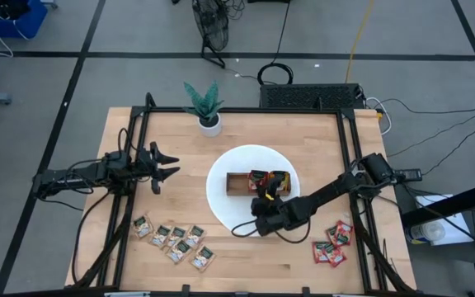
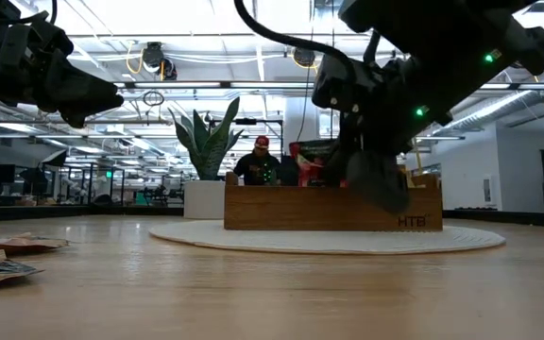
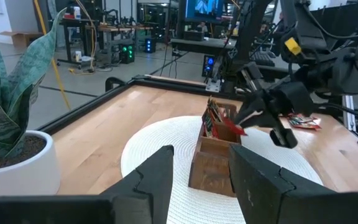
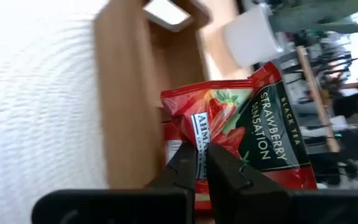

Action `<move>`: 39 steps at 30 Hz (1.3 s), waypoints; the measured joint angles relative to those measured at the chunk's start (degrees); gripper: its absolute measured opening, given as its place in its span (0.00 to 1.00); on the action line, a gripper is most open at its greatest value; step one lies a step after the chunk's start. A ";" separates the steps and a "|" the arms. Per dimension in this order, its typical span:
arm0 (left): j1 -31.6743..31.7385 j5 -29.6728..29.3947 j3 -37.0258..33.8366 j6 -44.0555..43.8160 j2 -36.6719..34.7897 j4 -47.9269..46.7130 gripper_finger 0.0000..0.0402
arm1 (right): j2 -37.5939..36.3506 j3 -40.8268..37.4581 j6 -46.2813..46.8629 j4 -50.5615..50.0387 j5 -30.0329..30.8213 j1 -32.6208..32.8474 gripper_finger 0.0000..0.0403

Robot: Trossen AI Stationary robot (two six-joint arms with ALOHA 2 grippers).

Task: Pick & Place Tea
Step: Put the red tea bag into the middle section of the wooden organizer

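Right wrist view shows the right gripper point(image 4: 202, 163) clamped on a flat red strawberry tea sachet point(image 4: 241, 134), pinched near one edge, its printed lettering running along the sachet's length, away from the fingers. From above, this gripper point(image 1: 264, 200) holds the sachet over the middle compartment of the brown wooden three-compartment tray point(image 1: 239, 182), which sits on a round white mat point(image 1: 221, 198). More red sachets point(image 1: 334, 243) lie near the table's right edge, pale beige ones point(image 1: 174, 240) to the left. Well apart, the left gripper point(image 1: 165, 167) hovers with fingers spread, holding nothing.
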 joint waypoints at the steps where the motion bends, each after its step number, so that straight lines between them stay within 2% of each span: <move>1: 0.02 0.00 0.00 0.00 0.00 0.00 0.39 | 0.00 0.00 -0.16 0.07 -0.80 -0.04 0.02; 10: 0.01 0.00 0.01 -0.02 0.02 0.00 0.39 | 0.00 0.00 2.33 0.02 -0.79 -1.21 0.09; 19: 0.00 0.00 0.02 0.00 0.02 0.00 0.39 | 0.00 0.00 7.15 -0.91 -0.96 -2.71 0.06; 22: 0.02 -0.01 0.00 0.00 0.02 0.00 0.39 | 0.00 0.00 8.18 -1.94 -2.52 -2.88 0.10; 31: 0.02 0.00 0.02 0.00 0.00 0.00 0.39 | -0.09 0.00 9.09 -2.10 -2.20 -2.88 0.28; 39: 0.02 -0.01 0.01 0.00 0.01 0.00 0.39 | -2.45 0.00 8.88 -2.13 -2.43 -0.70 0.33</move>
